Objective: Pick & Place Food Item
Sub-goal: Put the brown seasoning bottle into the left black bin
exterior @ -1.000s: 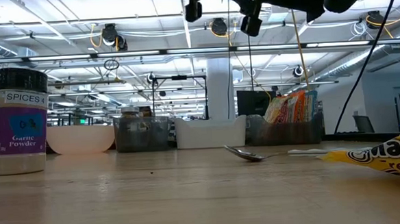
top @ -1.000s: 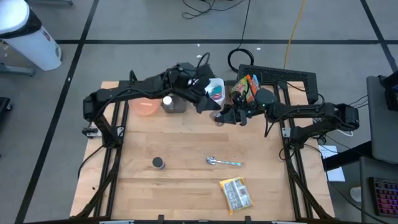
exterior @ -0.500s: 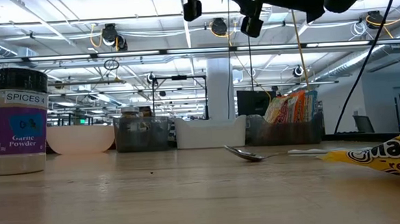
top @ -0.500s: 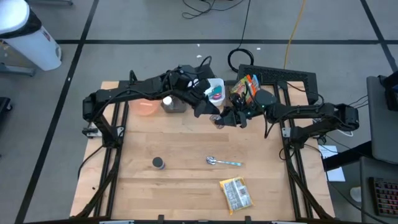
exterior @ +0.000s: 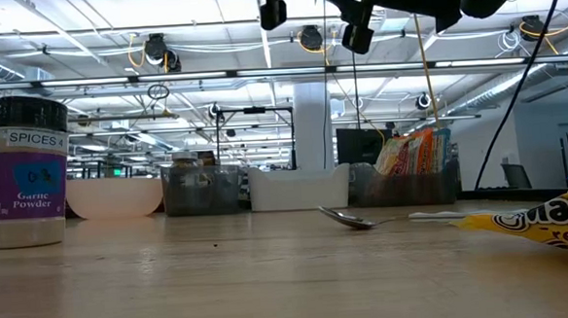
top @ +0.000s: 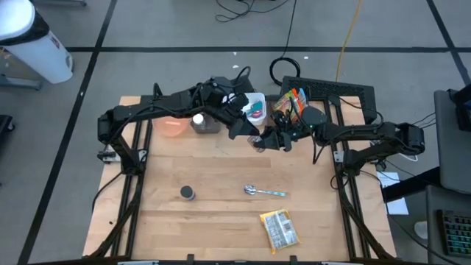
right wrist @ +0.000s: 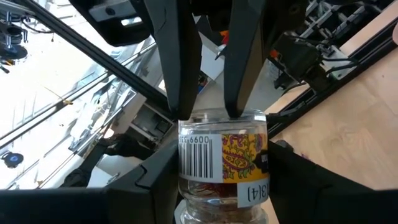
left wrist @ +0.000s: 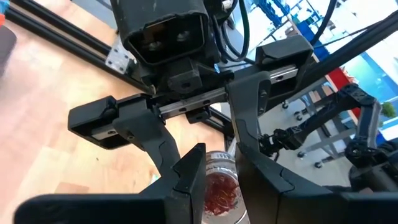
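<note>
Spice jar: we see a small clear glass jar (right wrist: pixel 222 167) with a barcode label and reddish strands inside, held up off the table between the two arms, above the back middle of the tabletop (top: pixel 213 184).
Right gripper: our right gripper (top: pixel 259 140) closes on the jar's body; in its wrist view its dark fingers (right wrist: pixel 143 186) press both sides of the label.
Left gripper: our left gripper (top: pixel 246 126) meets it from the other side; its fingers (right wrist: pixel 180 68) clamp the jar's end, one on each side. In the left wrist view the jar (left wrist: pixel 219 190) sits between the fingertips.
Low view: both grippers hang at the top, well above the wood.
Table: a Garlic Powder shaker (exterior: pixel 33 172), a spoon (top: pixel 263 192) and a yellow snack packet (top: pixel 280 229) lie apart from the jar.
</note>
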You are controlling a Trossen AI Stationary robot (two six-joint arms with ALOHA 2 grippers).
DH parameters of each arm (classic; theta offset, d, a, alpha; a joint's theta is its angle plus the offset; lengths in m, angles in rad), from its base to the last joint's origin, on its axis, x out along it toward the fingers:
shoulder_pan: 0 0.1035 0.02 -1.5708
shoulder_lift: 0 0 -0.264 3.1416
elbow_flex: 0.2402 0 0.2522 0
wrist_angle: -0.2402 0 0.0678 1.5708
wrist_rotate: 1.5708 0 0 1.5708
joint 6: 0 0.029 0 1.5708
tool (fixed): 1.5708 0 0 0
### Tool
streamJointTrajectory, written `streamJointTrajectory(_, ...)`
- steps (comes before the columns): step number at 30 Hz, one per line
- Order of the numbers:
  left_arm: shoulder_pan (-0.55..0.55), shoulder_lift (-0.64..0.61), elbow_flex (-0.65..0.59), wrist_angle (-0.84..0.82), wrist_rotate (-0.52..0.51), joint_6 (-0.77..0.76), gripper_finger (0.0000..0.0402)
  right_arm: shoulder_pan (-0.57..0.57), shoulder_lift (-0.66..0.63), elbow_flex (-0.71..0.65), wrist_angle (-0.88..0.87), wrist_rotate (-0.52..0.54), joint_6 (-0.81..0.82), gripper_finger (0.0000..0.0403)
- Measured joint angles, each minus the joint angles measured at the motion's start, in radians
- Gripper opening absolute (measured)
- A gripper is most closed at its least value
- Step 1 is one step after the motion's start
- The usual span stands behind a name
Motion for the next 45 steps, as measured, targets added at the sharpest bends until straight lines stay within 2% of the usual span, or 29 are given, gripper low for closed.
streamJointTrajectory(5,0.008,0.000,0.000,0.043,-0.007,-0.009,0.0092,0.000,0.000,0.000,0.009,0.007,0.000,0.0186)
streamJointTrajectory(17,-0.011,0.000,0.000,-0.026,0.004,-0.001,0.0092,-0.009,-0.001,0.000,0.001,-0.009,0.001,0.0186)
streamJointTrajectory(27,0.039,0.002,-0.003,0.199,-0.059,0.018,0.0093,-0.016,-0.006,0.002,0.094,0.028,0.030,0.0186)
streamJointTrajectory(33,0.105,-0.051,-0.006,0.164,-0.078,0.026,0.0093,-0.028,-0.016,0.003,0.175,0.001,0.075,0.0186)
streamJointTrajectory(38,0.125,-0.134,-0.004,0.112,-0.159,0.034,0.0093,-0.054,-0.032,0.003,0.174,0.006,0.074,0.0186)
streamJointTrajectory(45,0.022,-0.181,-0.002,0.032,-0.322,0.023,0.0093,-0.102,-0.062,0.002,0.182,0.088,0.043,0.0186)
